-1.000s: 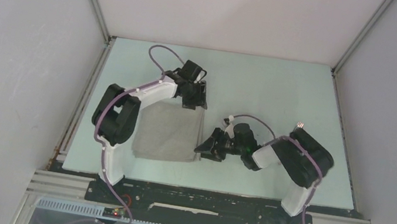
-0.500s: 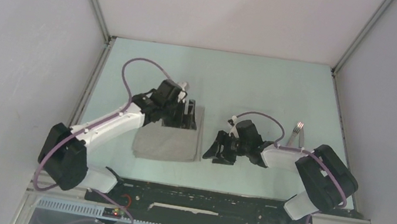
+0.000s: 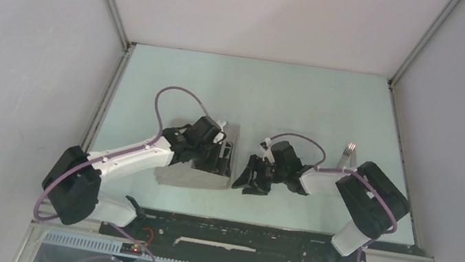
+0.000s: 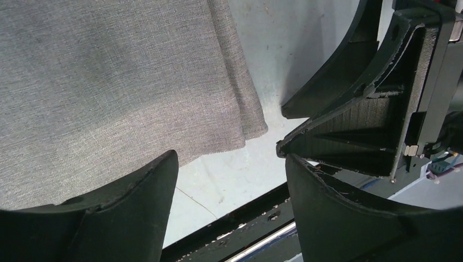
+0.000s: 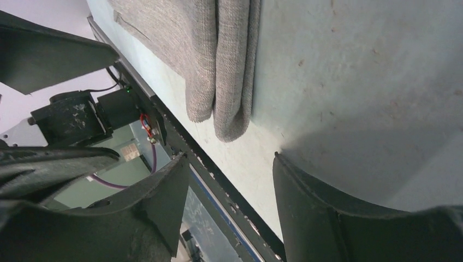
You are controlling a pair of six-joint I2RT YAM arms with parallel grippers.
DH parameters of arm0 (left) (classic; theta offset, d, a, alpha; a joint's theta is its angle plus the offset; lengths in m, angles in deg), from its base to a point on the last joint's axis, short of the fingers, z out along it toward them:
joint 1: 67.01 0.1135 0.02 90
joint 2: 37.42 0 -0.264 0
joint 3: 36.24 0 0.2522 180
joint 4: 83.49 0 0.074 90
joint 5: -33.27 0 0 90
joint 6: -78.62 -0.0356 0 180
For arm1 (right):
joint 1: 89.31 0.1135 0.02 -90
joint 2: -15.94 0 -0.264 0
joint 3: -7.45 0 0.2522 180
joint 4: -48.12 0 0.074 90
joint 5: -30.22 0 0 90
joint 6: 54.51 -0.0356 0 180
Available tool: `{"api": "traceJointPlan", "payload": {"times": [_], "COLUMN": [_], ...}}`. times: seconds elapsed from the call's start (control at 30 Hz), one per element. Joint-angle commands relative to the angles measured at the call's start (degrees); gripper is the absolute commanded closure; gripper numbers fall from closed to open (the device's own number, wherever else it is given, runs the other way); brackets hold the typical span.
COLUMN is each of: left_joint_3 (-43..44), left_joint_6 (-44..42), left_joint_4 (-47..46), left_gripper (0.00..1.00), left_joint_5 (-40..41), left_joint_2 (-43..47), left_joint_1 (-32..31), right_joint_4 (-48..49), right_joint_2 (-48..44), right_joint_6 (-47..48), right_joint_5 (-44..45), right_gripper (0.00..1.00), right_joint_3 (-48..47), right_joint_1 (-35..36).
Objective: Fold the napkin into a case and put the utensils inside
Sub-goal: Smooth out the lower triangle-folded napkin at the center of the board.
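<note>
The taupe-grey napkin [image 3: 185, 177] lies folded flat, left of centre on the table. Its doubled right edge [image 5: 219, 71] shows as layered folds in the right wrist view. My left gripper [image 3: 220, 164] hovers open over the napkin's near right corner [image 4: 240, 125], with nothing between its fingers. My right gripper [image 3: 247, 180] stands open just right of that edge, low over the bare table and also empty. Of the utensils, a silver fork's upper part and some of another utensil beside it show, behind the right arm. The handles are partly hidden.
The pale green table [image 3: 304, 100] is walled by white panels on three sides. A black rail [image 3: 235, 232] carrying the arm bases runs along the near edge. The two grippers are close together, the right one [image 4: 377, 103] filling the left wrist view's right side.
My left arm swung from the napkin's far right corner toward its near right corner, and its jaws widened. The right gripper opened slightly and stayed beside the napkin's edge.
</note>
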Motion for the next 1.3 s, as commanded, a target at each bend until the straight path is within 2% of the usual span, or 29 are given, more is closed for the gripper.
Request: {"api": "traceJointPlan", "payload": {"times": [0.0, 0.2, 0.4, 0.53, 0.63, 0.73, 0.83, 0.97, 1.17, 1.27], "left_joint_3": [1.7, 3.5, 5.3, 5.5, 5.4, 5.3, 4.2, 4.3, 5.8, 6.2], "left_joint_6": [0.5, -0.3, -0.4, -0.2, 0.0, 0.1, 0.5, 0.4, 0.3, 0.1], "left_joint_4": [-2.3, -2.2, -1.8, -1.8, -1.7, -0.8, -1.0, -1.1, -0.9, 0.5], "left_gripper": [0.21, 0.29, 0.48, 0.56, 0.57, 0.49, 0.48, 0.54, 0.64, 0.58], "left_joint_5": [0.5, 0.2, -0.3, -0.3, 0.4, 1.7, 2.2, 2.3, 2.9, 4.5], "left_joint_2": [-1.9, -3.7, -6.6, -8.8, -9.7, -9.8, -9.2, -10.5, -13.2, -14.1], "left_joint_1": [-0.7, -0.9, -1.7, -2.7, -3.1, -3.4, -3.5, -4.0, -5.4, -6.3], "right_joint_4": [0.9, 2.3, 5.5, 5.6, 3.3, 3.1, 3.2, 3.2, 2.2, 2.4], "right_joint_2": [1.9, 2.8, 3.9, 5.2, 6.4, 7.3, 7.7, 8.4, 8.4, 8.4], "right_joint_6": [0.1, -0.3, -2.2, -1.9, -0.6, -0.8, -0.7, -0.5, 0.2, 0.2], "right_joint_5": [-0.9, -2.4, -3.7, -3.9, -3.1, -2.4, -1.6, -1.7, -1.5, -1.5], "right_gripper": [0.34, 0.4, 0.46, 0.51, 0.56, 0.64, 0.72, 0.81, 0.86, 0.87], "right_joint_3": [-2.6, -2.7, -2.7, -3.5, -5.7, -5.9, -6.0, -6.0, -6.0, -6.0], "right_joint_1": [0.4, -1.1, -1.5, -1.8, -0.5, -0.1, 0.0, -0.3, -0.3, -0.3]}}
